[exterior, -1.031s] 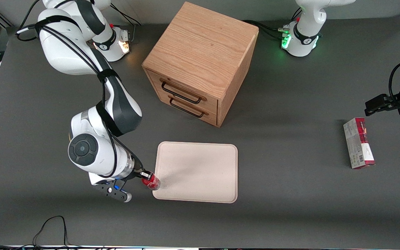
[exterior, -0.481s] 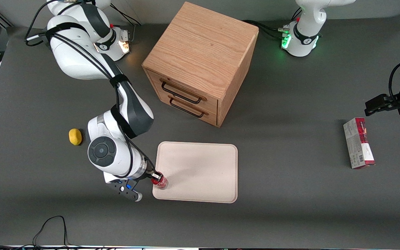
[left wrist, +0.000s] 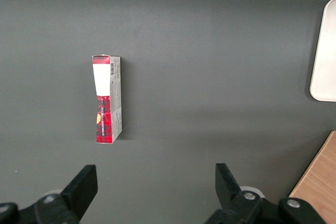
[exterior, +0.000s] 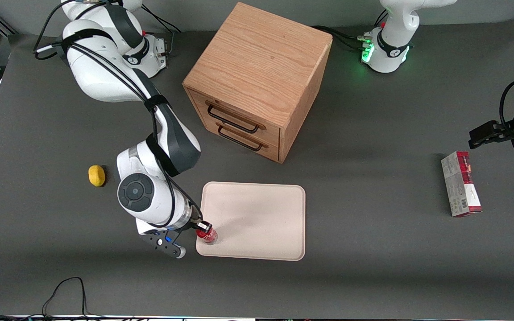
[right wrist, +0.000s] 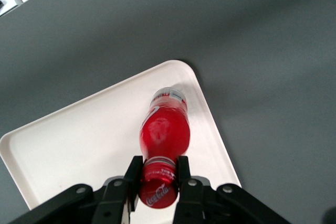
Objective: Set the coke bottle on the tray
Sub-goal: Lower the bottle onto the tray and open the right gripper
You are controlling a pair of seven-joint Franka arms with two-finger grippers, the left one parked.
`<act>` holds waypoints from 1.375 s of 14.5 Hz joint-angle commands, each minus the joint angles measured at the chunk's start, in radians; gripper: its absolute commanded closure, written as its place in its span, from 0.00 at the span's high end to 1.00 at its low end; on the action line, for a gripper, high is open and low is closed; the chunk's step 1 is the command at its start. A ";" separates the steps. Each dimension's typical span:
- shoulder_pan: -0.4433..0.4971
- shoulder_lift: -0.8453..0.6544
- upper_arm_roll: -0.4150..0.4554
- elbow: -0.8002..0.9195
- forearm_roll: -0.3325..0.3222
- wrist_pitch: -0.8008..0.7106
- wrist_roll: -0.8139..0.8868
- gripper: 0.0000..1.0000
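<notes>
- Since a second ago the working arm has carried the coke bottle (exterior: 207,235) from just outside the tray's edge to a spot over the tray's corner, uncovering a lemon (exterior: 97,175) on the table (exterior: 373,267).
- Largest nearby, the wooden drawer cabinet (exterior: 257,80) stands well apart from the fingers, farther from the front camera.
- Directly beneath the fingers lies the tray (right wrist: 79,145), its rounded corner just past the bottle's clear base.
- Closed on the red cap, the fingers (right wrist: 157,174) hold the bottle upright, hanging below them.
- Judged step: lowering for the set-down. Next, I reckon, the base must rest flat inside the rim before the fingers part, since the corner leaves little margin.
</notes>
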 commanded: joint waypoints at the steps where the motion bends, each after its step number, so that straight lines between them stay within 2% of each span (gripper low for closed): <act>1: 0.009 0.028 -0.002 0.043 -0.025 0.007 0.035 0.00; 4: 0.003 0.028 0.000 0.043 -0.025 0.007 0.036 0.00; 5: 0.002 0.028 0.000 0.042 -0.025 0.007 0.038 0.29; 6: 0.005 0.028 -0.002 0.038 -0.025 0.011 0.036 0.95; 7: 0.006 0.028 -0.002 0.038 -0.025 0.014 0.035 1.00; 20: 0.005 0.025 -0.002 0.038 -0.027 0.013 0.036 1.00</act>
